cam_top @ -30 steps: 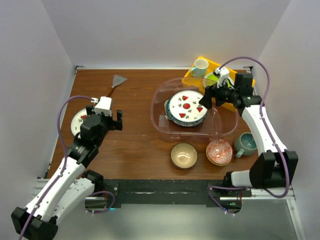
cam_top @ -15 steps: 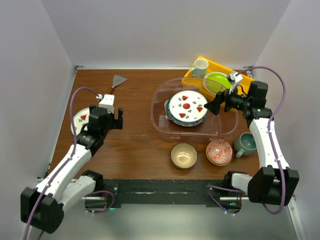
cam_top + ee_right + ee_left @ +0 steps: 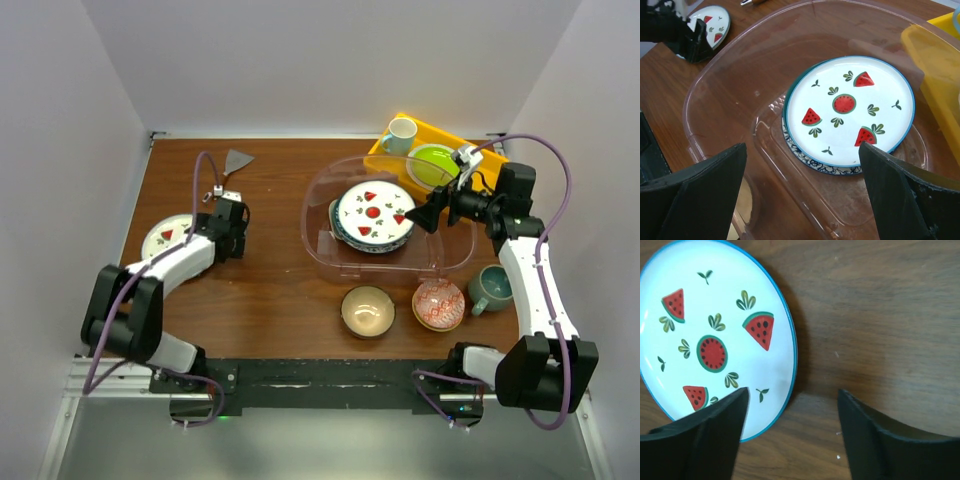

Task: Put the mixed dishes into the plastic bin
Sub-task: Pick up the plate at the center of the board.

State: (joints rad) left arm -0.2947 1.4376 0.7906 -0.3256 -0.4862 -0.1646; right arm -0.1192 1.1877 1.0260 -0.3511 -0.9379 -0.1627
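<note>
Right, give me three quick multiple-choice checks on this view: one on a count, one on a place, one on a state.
1. Bowls on the table outside the plastic bin: A one; B two; C three.
2. The watermelon plate beside the left hand lies: A in the bin; B inside a bowl; C on the table.
3. The right hand is: A open and empty; B shut on a plate; C shut on a mug.

B: the tan bowl and the red-patterned bowl stand in front of the bin.
C: bare wood runs right up to its rim.
A: its fingers stand wide apart above the bin, gripping nothing.
</note>
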